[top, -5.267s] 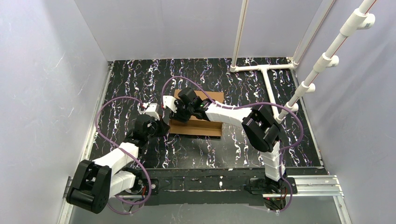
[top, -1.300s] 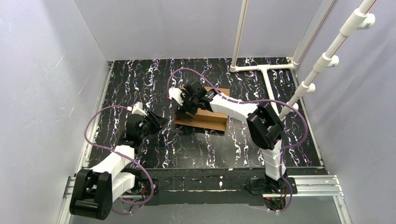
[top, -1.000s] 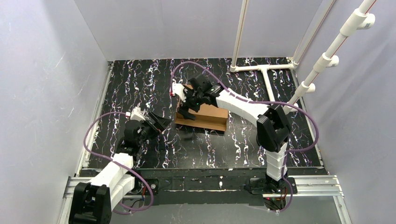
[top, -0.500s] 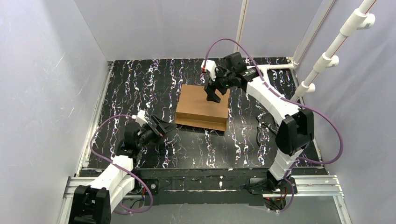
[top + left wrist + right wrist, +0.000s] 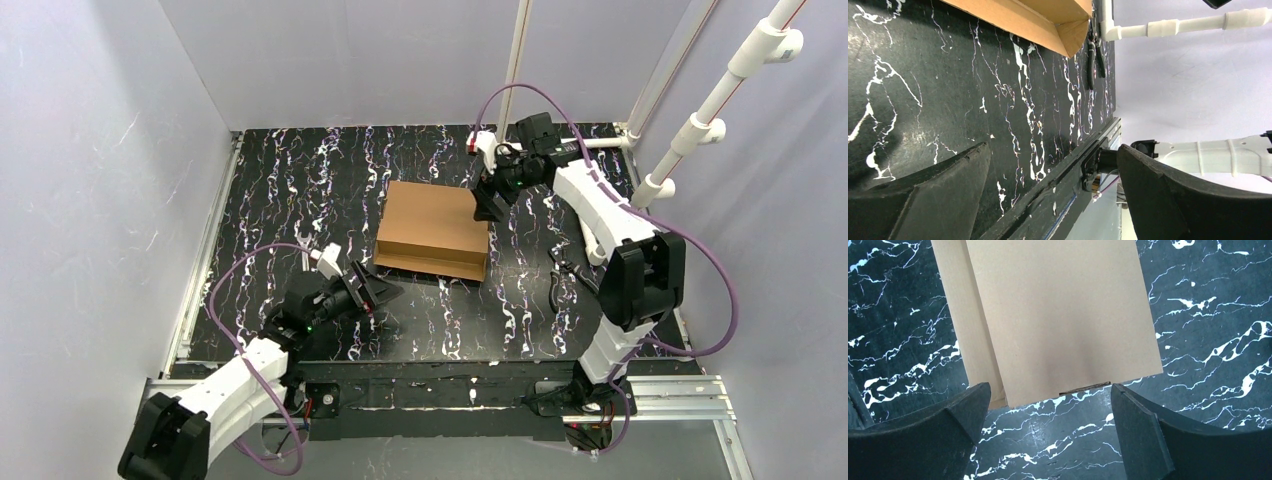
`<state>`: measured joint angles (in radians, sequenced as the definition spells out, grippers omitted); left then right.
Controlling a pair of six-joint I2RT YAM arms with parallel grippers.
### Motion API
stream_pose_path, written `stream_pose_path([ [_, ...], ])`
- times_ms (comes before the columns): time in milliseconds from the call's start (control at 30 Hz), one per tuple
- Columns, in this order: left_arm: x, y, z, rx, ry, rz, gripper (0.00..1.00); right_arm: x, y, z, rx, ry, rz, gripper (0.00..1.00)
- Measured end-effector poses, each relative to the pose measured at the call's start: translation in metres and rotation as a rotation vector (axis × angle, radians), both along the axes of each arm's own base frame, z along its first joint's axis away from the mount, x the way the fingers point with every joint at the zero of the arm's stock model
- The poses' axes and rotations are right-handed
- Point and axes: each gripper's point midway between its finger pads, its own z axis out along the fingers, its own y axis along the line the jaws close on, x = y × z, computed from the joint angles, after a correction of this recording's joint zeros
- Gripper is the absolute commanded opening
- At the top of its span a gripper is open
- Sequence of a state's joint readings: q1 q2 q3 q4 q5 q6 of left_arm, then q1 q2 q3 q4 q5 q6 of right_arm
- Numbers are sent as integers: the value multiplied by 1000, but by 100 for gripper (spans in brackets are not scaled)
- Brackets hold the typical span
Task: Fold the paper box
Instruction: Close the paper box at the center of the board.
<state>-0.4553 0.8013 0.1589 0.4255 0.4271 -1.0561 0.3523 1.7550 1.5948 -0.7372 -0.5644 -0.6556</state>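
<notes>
The paper box lies with its front still open on the black marbled table, a plain brown cardboard block with a flat lid. My right gripper hovers open just past the box's right end, touching nothing. In the right wrist view the box lid fills the top and the right gripper spans bare table below it. My left gripper hangs open near the table's front, short of the box's near-left corner. In the left wrist view only a box corner shows above the empty left gripper.
Black pliers lie on the table right of the box, also seen as pliers in the left wrist view. A white pipe frame stands at the back right. Grey walls close in the sides and back.
My right arm has lifted off the box lid and swung to the back right. My left arm has drawn back toward the front edge. The box lies still, its front open.
</notes>
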Motion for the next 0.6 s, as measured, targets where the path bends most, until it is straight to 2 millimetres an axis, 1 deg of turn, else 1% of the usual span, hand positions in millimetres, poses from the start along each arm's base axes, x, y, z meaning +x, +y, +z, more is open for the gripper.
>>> stream_pose_path([
  [133,-7,-8,-2,17,-8,-17,94,0,-10,0,-5,-6,-27,98],
  [200,-10,-13,-4,28,-10,-24,92,4,-16,4,1,-16,-59,98],
  [400,-18,-22,-19,78,14,-29,90,30,-35,10,-14,-75,-172,95],
  [467,-21,-26,-24,97,25,-29,88,38,-38,12,-23,-105,-199,94],
  [533,-23,-30,-29,119,31,-27,84,47,-41,13,-33,-135,-222,91],
  [600,-24,-34,-32,138,37,-26,81,58,-42,13,-44,-164,-243,84],
])
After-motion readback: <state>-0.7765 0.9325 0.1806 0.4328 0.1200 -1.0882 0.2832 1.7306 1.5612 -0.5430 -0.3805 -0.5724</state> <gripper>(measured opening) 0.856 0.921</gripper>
